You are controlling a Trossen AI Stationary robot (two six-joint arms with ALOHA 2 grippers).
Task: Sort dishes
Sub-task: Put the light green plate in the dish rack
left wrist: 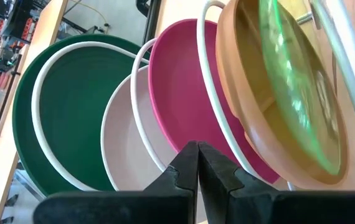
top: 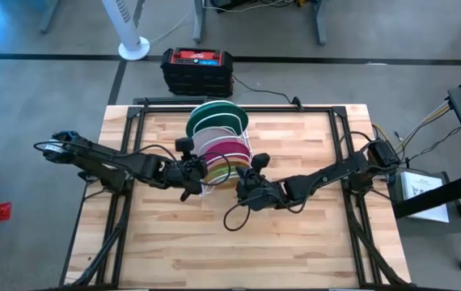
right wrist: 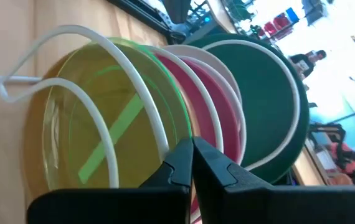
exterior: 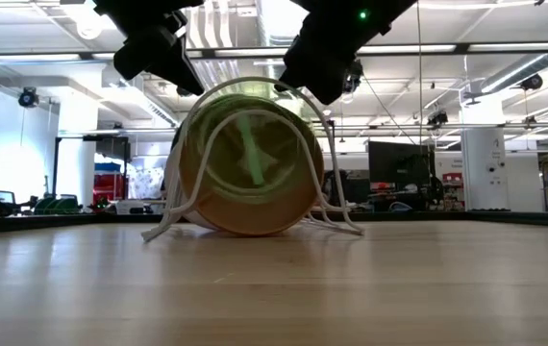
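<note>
On the table [top: 174, 242], toward the far middle: white wire rack [exterior: 163, 226], holding all five plates on edge, one behind another between the wire loops.

Farthest back, large dark green plate [left wrist: 71, 112]: widest of the set, probably light, stiff plastic, smooth and likely slippery on the face. Best taken by the exposed upper rim, where it rises clear of its neighbour.

Next, white plate [left wrist: 124, 155], leaning just in front of the green. Thin rim, little bare edge, so calls for a pinch from above.

Then magenta pink plate [left wrist: 184, 93], close against a wire loop. Same hard, glossy look; unlikely to break, likely to skid if gripped on the flat.

Then brown plate [left wrist: 252, 118] with divisions. Raised ridges and a thicker lip offer the surest hold.

Nearest the front, smaller translucent lime-green plate [right wrist: 103, 124], lying against the brown one. Lightest by the look of it, and sits low, so harder to reach between the wires.

Left claw [left wrist: 197, 155]: pressed together, empty, just beside the rack's left side. Right claw [right wrist: 193, 146]: likewise pressed together, pinching nothing, close to the rack's front right.
</note>
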